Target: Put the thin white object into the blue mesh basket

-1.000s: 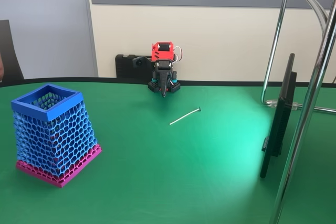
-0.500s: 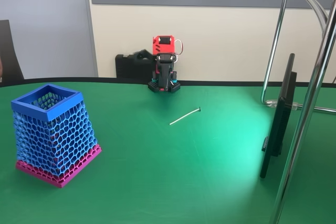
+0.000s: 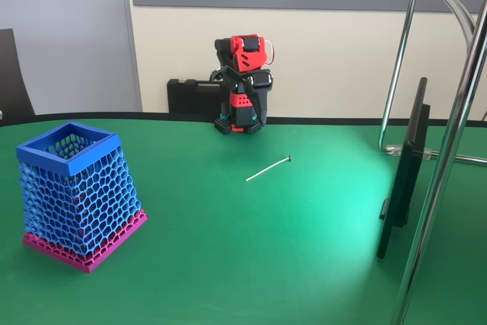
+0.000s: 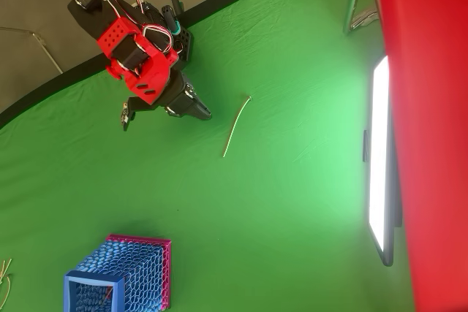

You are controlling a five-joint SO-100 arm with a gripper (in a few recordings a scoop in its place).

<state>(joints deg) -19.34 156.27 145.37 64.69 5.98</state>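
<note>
The thin white object lies flat on the green table, mid-table in front of the arm's base; the overhead view has the thin white object just in front of the gripper. The red and black arm stands raised at the table's back edge. My gripper hangs above the table, left of the stick and apart from it. Its jaws are shut with nothing between them. The blue mesh basket stands upright at the near left on its magenta base, far from the gripper, as does the blue mesh basket in the overhead view.
A black monitor stands edge-on at the right, beside chrome stand poles. A black case sits behind the arm. The monitor and a large red blurred shape fill the right of the overhead view.
The arm has unfolded upward from its low folded pose, lifting the gripper off the table's back edge. Stick and basket have not moved.
</note>
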